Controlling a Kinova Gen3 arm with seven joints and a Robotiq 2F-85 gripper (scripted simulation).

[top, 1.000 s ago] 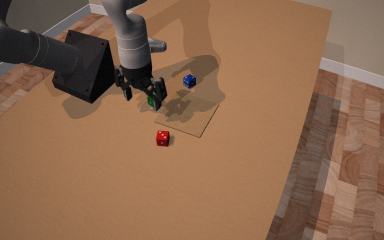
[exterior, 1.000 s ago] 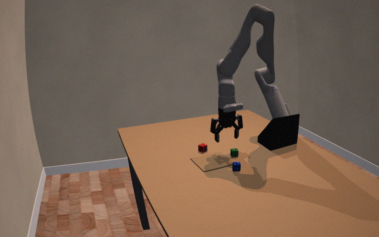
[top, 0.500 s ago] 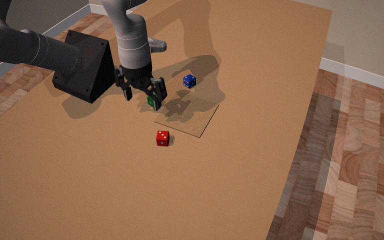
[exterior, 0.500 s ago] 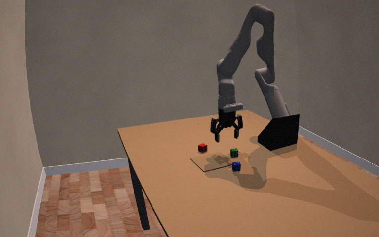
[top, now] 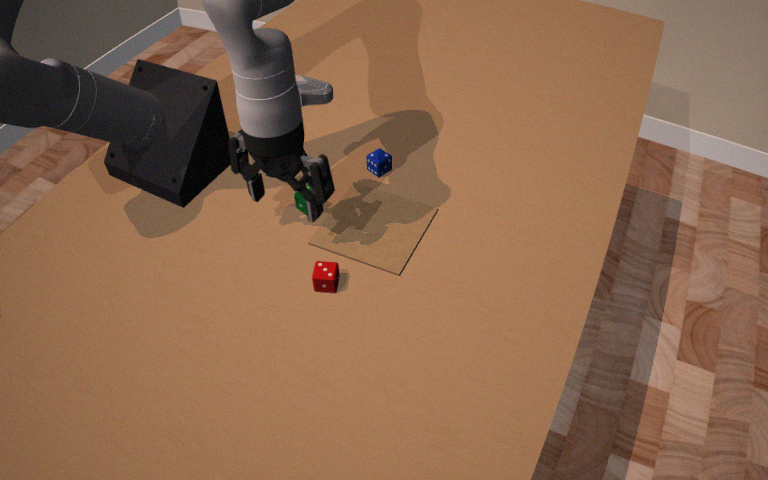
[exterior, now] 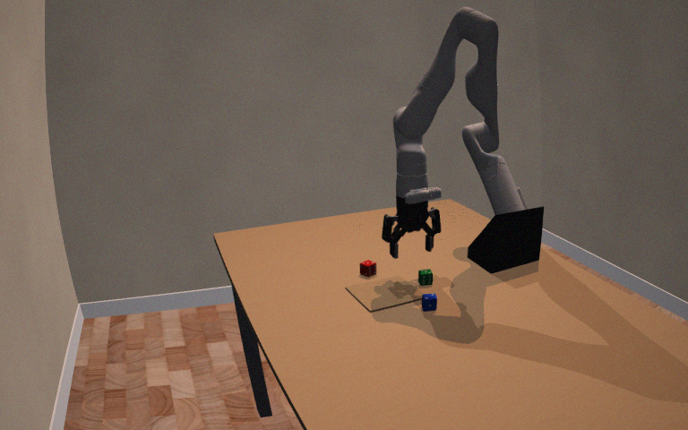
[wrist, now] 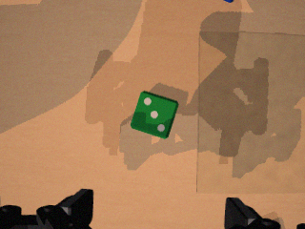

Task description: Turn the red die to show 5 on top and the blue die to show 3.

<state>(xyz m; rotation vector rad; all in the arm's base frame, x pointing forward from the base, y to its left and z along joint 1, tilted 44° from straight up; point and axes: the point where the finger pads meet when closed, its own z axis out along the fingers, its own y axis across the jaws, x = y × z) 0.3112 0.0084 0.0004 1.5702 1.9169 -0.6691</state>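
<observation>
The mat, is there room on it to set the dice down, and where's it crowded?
No die lies on the mat. The red die sits off its near edge, the blue die beyond its far edge. Crowding is at the corner by the green die, under the open gripper.

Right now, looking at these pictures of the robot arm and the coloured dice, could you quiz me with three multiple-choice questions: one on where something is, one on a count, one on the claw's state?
1. Where does the small red die lie?
A. on the bare brown table, just off the thin tan square mat
B. in the middle of the mat
C. on top of another die

2. How many white dots show on top of the small green die?
A. one
B. three
C. six

3. How is the black two-finger gripper?
A. shut on the small blue die
B. shut on nothing
C. open, holding nothing

Answers: 1 A, the top view shows table between the die and the mat's edge. 2 B, the wrist view shows three dots in a diagonal. 3 C, the fingers stand spread above the table with nothing between them.
</observation>
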